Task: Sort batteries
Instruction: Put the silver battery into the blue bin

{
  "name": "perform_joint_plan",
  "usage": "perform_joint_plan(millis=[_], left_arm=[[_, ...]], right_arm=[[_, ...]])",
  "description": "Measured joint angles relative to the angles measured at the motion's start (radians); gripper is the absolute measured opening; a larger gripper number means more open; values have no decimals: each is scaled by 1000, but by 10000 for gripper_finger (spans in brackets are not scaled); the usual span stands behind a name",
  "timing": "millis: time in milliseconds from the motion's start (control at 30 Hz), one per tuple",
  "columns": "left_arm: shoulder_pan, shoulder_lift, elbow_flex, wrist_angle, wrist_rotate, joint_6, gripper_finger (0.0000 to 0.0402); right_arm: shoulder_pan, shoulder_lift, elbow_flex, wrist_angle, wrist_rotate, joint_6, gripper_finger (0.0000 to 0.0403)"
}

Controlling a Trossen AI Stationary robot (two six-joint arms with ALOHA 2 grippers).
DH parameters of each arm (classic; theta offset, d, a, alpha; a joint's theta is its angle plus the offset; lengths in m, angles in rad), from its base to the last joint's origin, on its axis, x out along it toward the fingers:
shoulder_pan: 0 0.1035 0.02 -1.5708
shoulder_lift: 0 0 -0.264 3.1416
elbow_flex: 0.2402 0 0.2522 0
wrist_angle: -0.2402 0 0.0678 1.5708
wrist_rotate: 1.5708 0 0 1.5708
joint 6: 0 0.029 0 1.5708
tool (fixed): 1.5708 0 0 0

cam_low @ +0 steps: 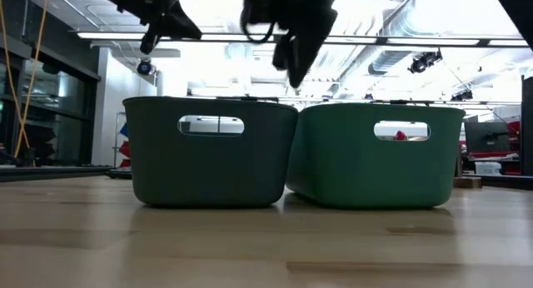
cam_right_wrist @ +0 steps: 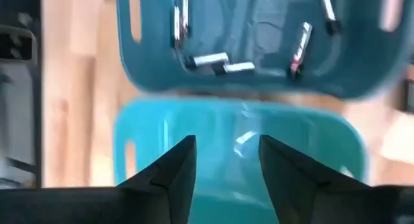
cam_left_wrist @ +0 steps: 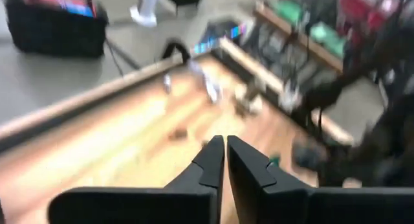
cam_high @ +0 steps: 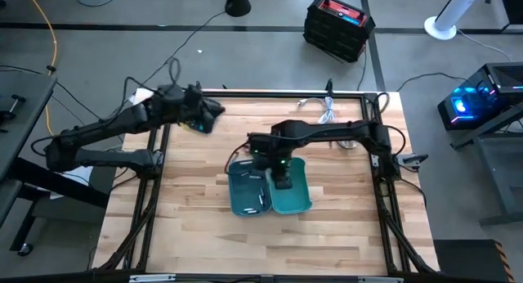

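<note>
Two small bins stand side by side mid-table: a dark blue bin (cam_high: pixel 248 191) (cam_right_wrist: pixel 259 49) and a teal bin (cam_high: pixel 294 193) (cam_right_wrist: pixel 233 153). Several silvery batteries (cam_right_wrist: pixel 217 62) lie on the blue bin's floor. One small light piece (cam_right_wrist: pixel 244 140) lies in the teal bin. My right gripper (cam_high: pixel 282 178) (cam_right_wrist: pixel 226 162) hangs open above the teal bin (cam_low: pixel 375 155), touching nothing. My left gripper (cam_high: pixel 206 115) (cam_left_wrist: pixel 225 146) is shut, held in the air over the table's far left part, with nothing visible between its fingers. A few small blurred pieces (cam_left_wrist: pixel 210 89) lie on the wood beyond it.
A white coiled cable (cam_high: pixel 327 111) lies near the table's far edge. The black frame rails (cam_high: pixel 151 177) run along the table's left and right sides. Bare wood (cam_high: pixel 261 242) stretches in front of the bins. Beyond the table stand a black crate (cam_high: pixel 339 25) and lit equipment (cam_high: pixel 470 103).
</note>
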Motion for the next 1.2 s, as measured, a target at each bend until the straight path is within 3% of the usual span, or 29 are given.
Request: perform_joint_plan(millis=[200,400,533,667,800,967,1200], left_arm=[[-168,77,-3,-48,-44,-25,54],[-334,129,-143,36,-199,-147,80],[-376,146,-268,151,-231,-247,86],[-312,193,-336,141,-242,-294,86],[-197,285,-345,156,-110,-250,86],[-119,379,-345,250,38,-214,86],[-139,435,-345,259,68,-261,86]], right_arm=[[-30,-163,-112,-1,85,33,149],[-55,-497,-500,150,196,242,149],[-57,-721,-734,323,233,443,148],[-37,-870,-900,441,239,694,148],[16,-954,-1002,507,263,906,148],[75,-972,-1067,601,352,1099,148],[82,-928,-1077,673,420,1240,148]])
